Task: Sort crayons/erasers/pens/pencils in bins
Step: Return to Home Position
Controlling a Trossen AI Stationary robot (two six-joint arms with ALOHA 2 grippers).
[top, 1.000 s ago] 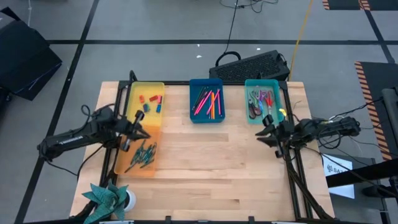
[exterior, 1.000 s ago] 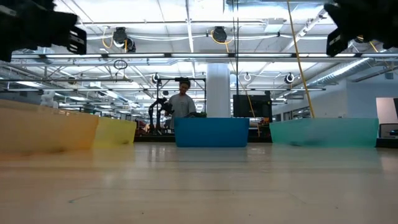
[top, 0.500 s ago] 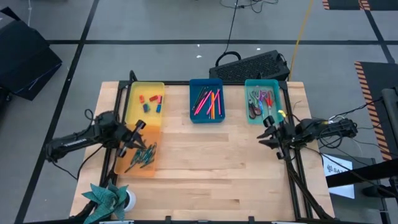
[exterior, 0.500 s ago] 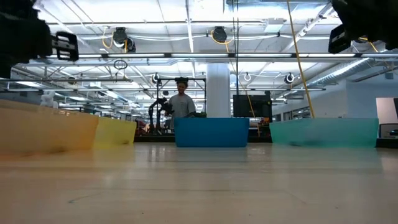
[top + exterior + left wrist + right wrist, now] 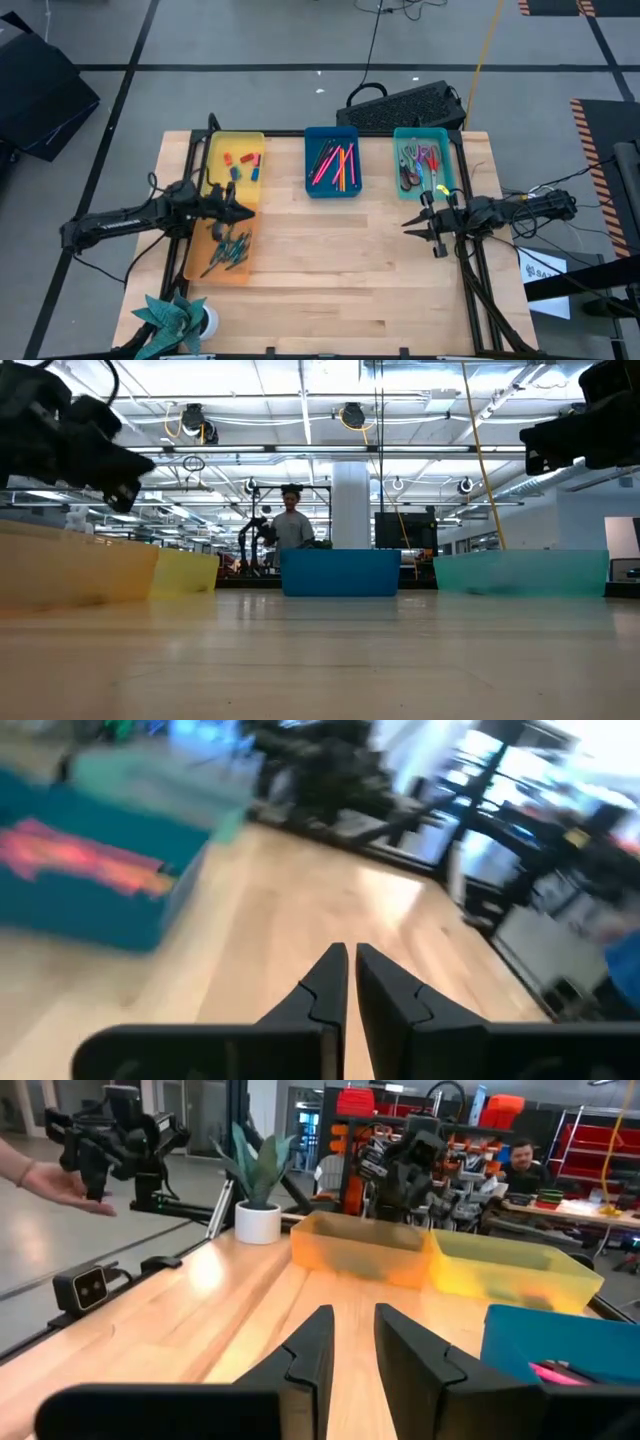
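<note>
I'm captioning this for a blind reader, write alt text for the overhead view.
Two dark robot arms reach in over a wooden table, left claw above the orange bin, right claw over bare wood. Yellow bin, blue bin and teal bin line the far edge.

4 cams: overhead, counter-level, one per wrist.

High view looked straight down on the whole counter (image 5: 330,270) from well above. Low view sat at counter height, facing level across to the bins (image 5: 340,572) and the room behind. Left wrist cam looked past its gripper (image 5: 350,980) toward the blue bin (image 5: 90,880); right wrist cam faced across the counter at the orange bin (image 5: 360,1250), shared with the high view.
</note>
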